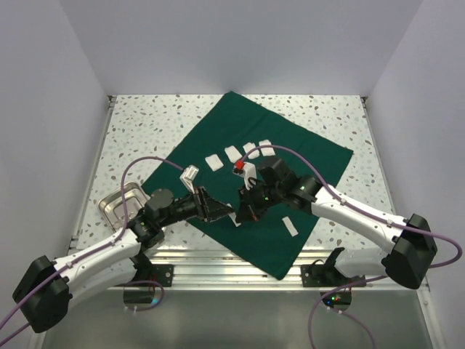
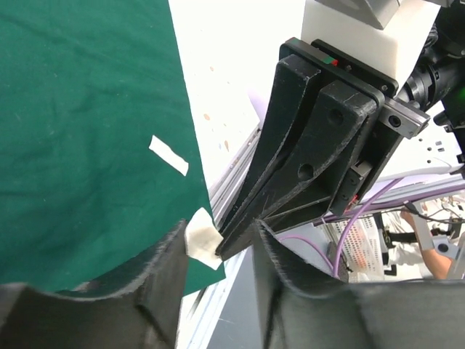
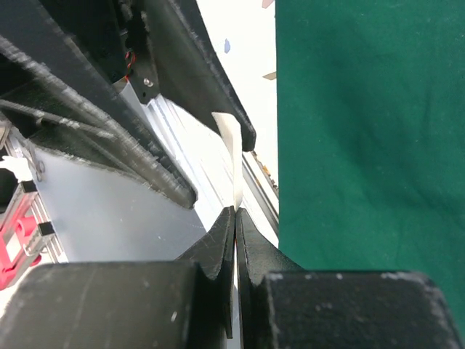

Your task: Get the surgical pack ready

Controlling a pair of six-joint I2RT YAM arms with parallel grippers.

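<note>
The dark green drape (image 1: 298, 156) lies spread flat as a diamond on the speckled table. My right gripper (image 3: 235, 212) is shut on a thin white pad (image 3: 235, 156), held just above the drape's near-left edge (image 2: 87, 109). My left gripper (image 2: 220, 229) is open, and its fingers straddle the right gripper's tips and that pad (image 2: 200, 234). In the top view the two grippers, left (image 1: 221, 211) and right (image 1: 240, 213), meet tip to tip. Several other white pads (image 1: 232, 153) lie in a row on the drape, and one more (image 1: 290, 226) lies near its front corner.
A bare steel tray (image 1: 118, 206) sits on the table left of the drape, beside my left arm. The metal rail (image 1: 218, 256) of the table's front edge runs just below the grippers. White walls close in both sides and the back.
</note>
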